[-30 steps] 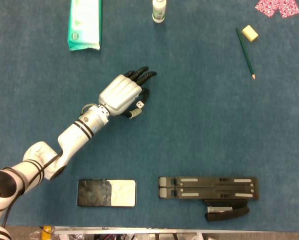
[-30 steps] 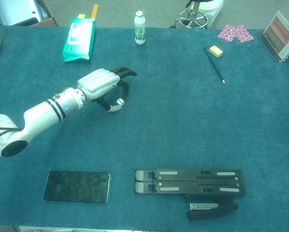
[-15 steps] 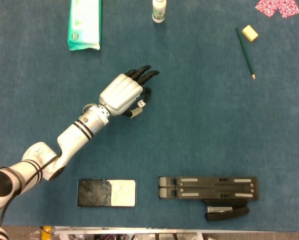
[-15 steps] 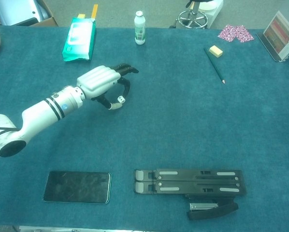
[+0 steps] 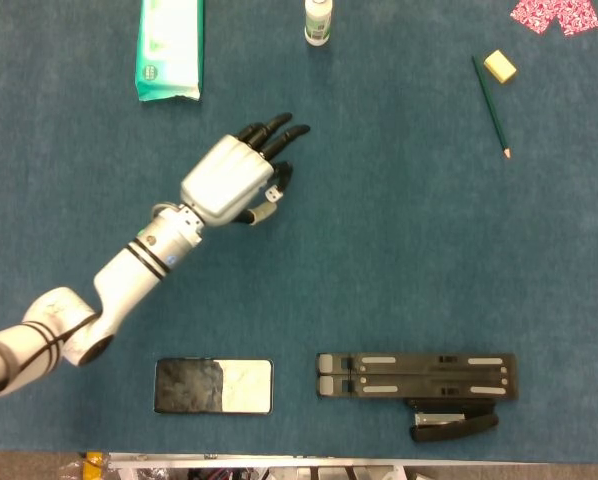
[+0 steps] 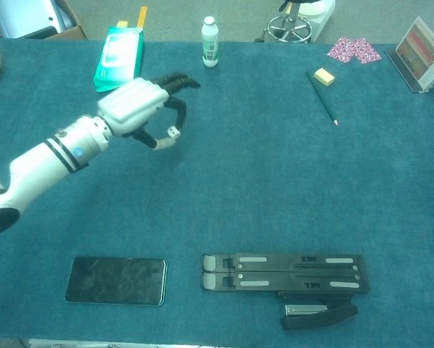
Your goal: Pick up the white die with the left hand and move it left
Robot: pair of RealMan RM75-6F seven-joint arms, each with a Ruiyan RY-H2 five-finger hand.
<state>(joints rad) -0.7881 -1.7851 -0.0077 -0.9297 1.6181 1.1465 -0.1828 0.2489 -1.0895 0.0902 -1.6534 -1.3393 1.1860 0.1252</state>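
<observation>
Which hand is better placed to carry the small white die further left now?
The left hand: it already pinches the small white die above the blue cloth. The right hand appears in neither view.

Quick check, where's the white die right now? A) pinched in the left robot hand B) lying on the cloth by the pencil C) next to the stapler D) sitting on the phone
A: the white die sits pinched between thumb and a fingertip of the left robot hand, and appears clear of the blue table.

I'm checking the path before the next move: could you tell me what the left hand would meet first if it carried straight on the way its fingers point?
Probably nothing: the left hand, pinching the white die, points up-right, and that line seems to pass just right of the small white bottle, though depth is unclear.
</observation>
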